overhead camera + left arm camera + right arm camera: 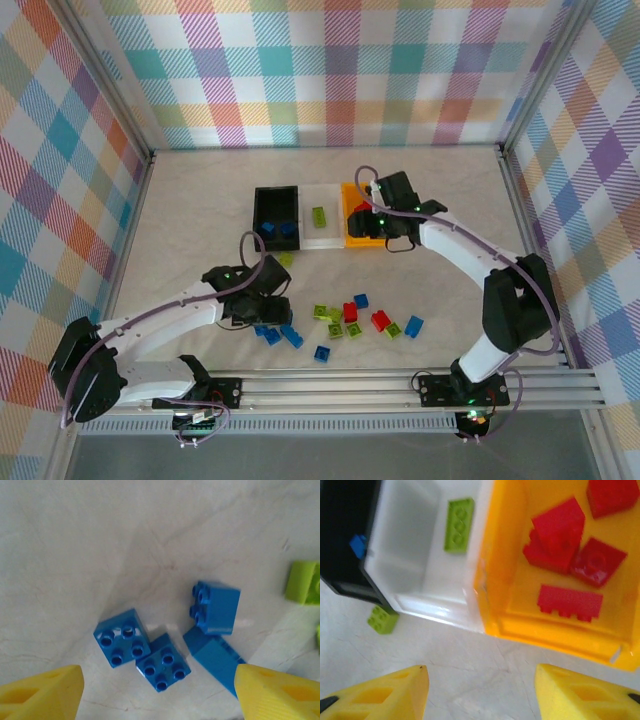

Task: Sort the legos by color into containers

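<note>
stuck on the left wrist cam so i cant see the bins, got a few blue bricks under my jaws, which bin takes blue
observer: The black bin. It has blue bricks in it.
operator: ok whats in the one next to it
observer: The white bin in the middle holds one green brick.
operator: and the reds
observer: Several red bricks lie in the orange bin, at the far end of the row from the black one.
</note>
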Action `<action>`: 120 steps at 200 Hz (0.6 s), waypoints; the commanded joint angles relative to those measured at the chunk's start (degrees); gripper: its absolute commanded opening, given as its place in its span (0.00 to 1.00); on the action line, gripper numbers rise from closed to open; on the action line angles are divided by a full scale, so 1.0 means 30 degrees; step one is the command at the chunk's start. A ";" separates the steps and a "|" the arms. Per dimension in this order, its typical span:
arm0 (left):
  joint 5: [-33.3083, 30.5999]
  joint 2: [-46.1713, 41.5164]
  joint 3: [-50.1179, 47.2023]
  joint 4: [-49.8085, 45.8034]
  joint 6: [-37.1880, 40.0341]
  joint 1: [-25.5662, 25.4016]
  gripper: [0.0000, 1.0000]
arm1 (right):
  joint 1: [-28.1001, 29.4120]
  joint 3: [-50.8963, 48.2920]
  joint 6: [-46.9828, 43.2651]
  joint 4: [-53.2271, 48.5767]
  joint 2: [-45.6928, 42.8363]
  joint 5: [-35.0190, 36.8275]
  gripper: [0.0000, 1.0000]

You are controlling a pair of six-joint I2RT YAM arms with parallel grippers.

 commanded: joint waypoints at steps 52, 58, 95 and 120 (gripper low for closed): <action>-0.0329 0.2555 0.1998 -0.0593 -0.0103 -0.3523 0.70 | -0.0130 -0.1580 0.0264 0.1288 -0.1360 0.0212 0.58; -0.0563 0.2943 0.2115 -0.0430 0.0017 -0.3589 0.70 | -0.0139 -0.1683 0.0270 0.1374 -0.1428 0.0219 0.58; -0.2503 0.5498 0.3954 -0.0048 0.1021 -0.3567 0.63 | -0.0261 -0.2373 0.0501 0.1661 -0.2237 0.0069 0.58; -0.2725 0.7028 0.4533 0.0103 0.1645 -0.2883 0.56 | -0.0475 -0.2669 0.0499 0.1625 -0.2788 0.0066 0.58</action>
